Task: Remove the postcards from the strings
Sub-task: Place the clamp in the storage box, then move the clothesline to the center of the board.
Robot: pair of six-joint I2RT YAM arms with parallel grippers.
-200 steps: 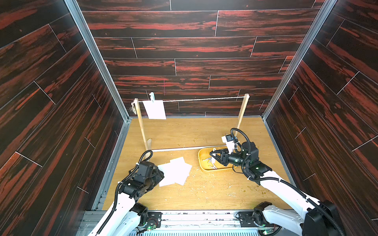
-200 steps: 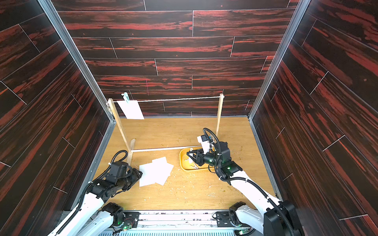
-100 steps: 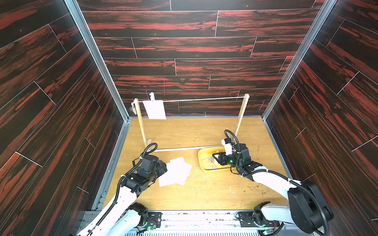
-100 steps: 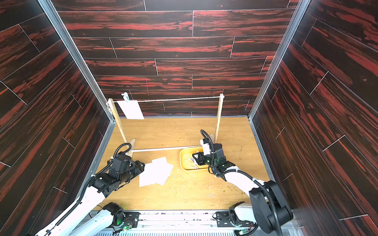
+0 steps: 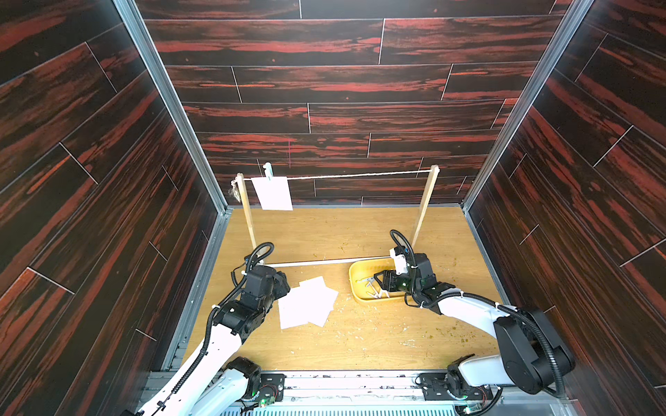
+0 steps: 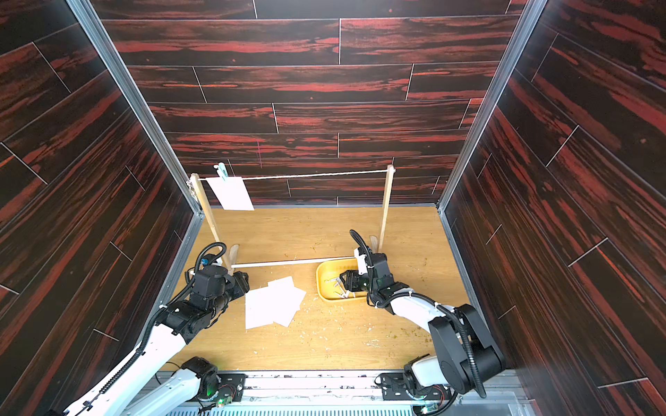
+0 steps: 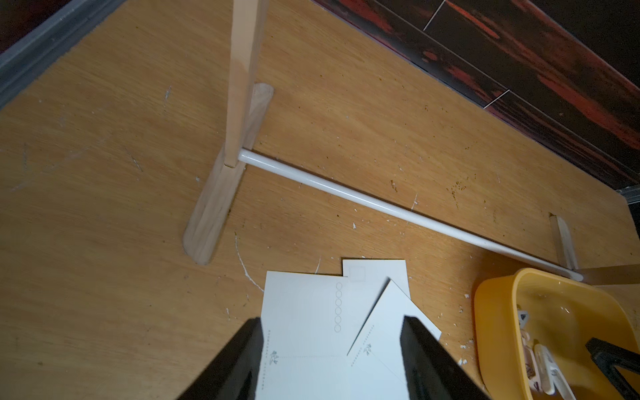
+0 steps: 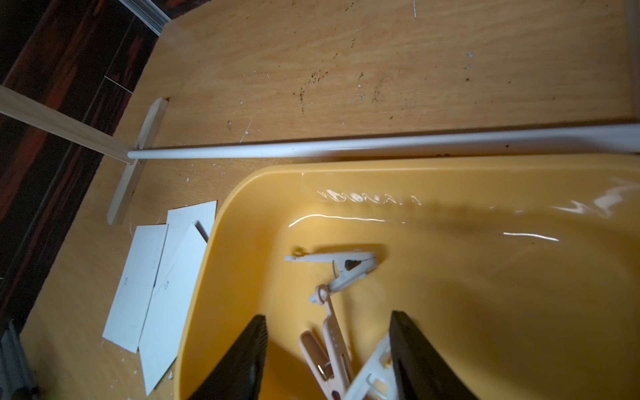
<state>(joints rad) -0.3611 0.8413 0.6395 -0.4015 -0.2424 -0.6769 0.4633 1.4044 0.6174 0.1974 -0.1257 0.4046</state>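
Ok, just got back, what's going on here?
Three white paper postcards lie piled on the wooden table, by the open left gripper. The open right gripper is over the yellow plastic tray of loose pale clothespins. One white postcard hangs from the thin twine string, held by a pale clothespin.

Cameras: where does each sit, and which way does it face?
Both top views: high at the front, looking down and back; left gripper and right gripper show.
Left wrist: on left arm, facing loose postcards; open fingers show.
Right wrist: on right arm, over yellow tray; open fingers show.
Shared: both wrist views show white rod.
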